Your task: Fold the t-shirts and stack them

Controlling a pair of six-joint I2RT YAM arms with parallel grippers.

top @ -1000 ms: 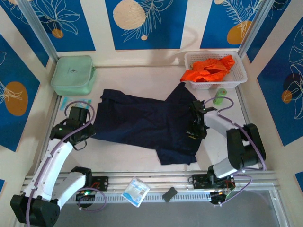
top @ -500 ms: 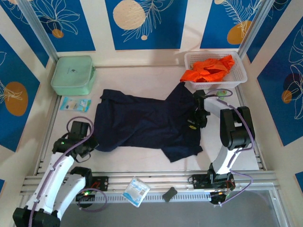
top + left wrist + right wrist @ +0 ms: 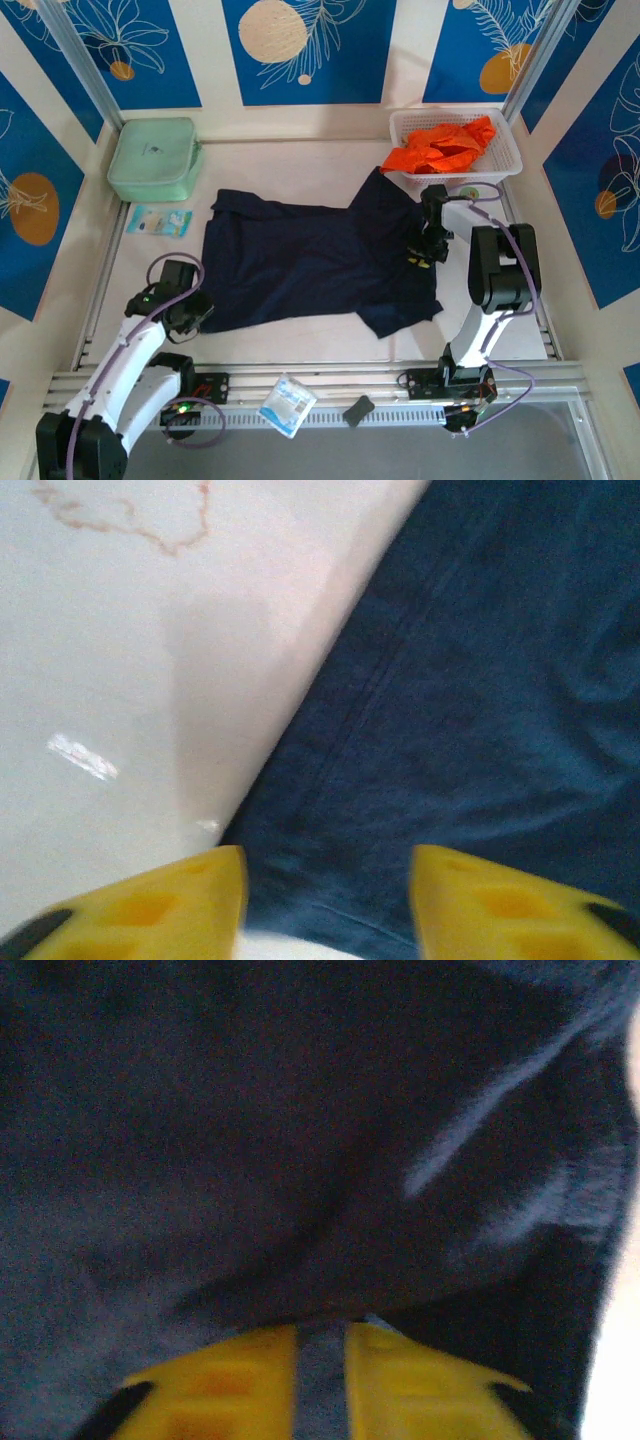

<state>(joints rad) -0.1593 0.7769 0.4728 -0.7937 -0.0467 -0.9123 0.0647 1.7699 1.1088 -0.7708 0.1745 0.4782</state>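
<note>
The plain dark navy cloth t-shirt (image 3: 300,260) lies spread over the middle of the white tabletop (image 3: 300,170), one corner reaching toward the far right; the bright orange cloth t-shirt (image 3: 440,148) sits crumpled in the white plastic basket (image 3: 506,138) at the far right corner, not yet touched by the task.

The left gripper (image 3: 192,306) sits low at the navy shirt's near left edge; in the left wrist view it (image 3: 330,908) stands wide, the hem running past it and nothing clamped.

The right gripper (image 3: 423,250) rests on the shirt's right side; in its own view it (image 3: 320,1370) is narrow, a thin slit with a cloth-coloured strip in it; whether it pinches the cloth I cannot tell.

The step in hand looks like laying the navy shirt flat before the first fold; next, each gripper likely needs a firm pinch on one edge, lifting both together so the cloth folds evenly and does not bunch.
</note>
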